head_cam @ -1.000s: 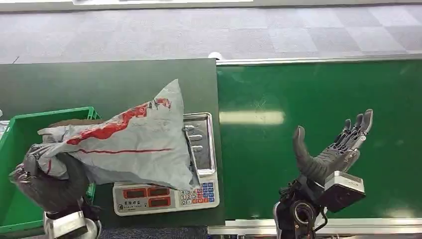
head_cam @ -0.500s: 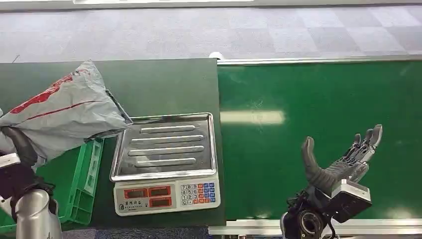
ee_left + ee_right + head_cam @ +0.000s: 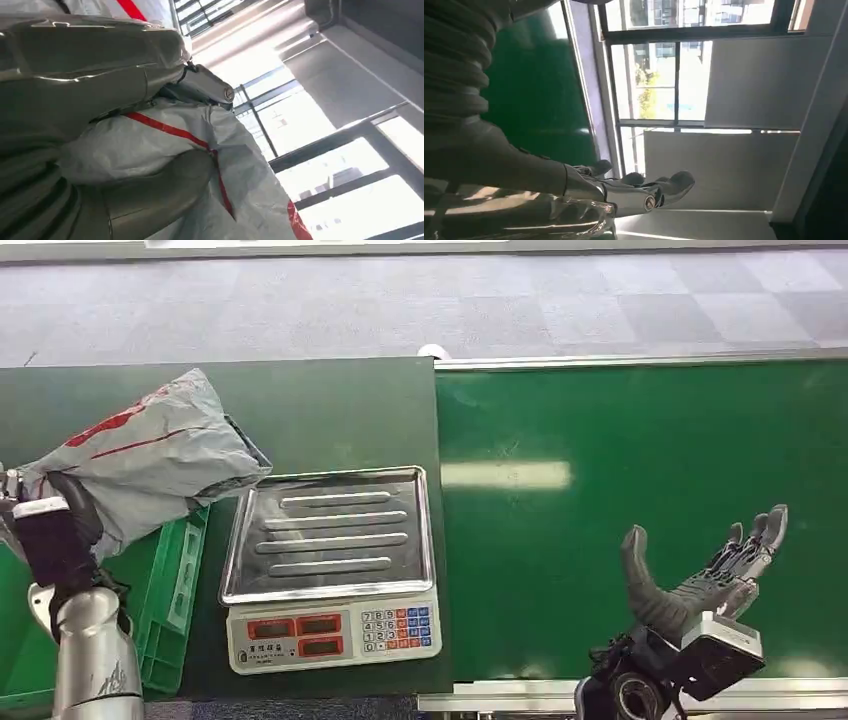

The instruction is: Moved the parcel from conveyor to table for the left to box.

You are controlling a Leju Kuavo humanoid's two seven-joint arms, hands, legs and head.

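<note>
Leftward, the left hand (image 3: 55, 530) grips the crumpled grey plastic parcel with red print (image 3: 150, 455) above the green plastic crate (image 3: 175, 570), while the right hand (image 3: 700, 580), fingers (image 3: 755, 535) spread and empty, hangs over the green conveyor belt (image 3: 620, 440).

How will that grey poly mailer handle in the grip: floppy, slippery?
Probably floppy: the grey parcel creases and bulges around the left robot hand instead of holding shape. Its glossy film looks slippery, so it may creep. It likely is light, being carried one-handed over the green crate.
</note>
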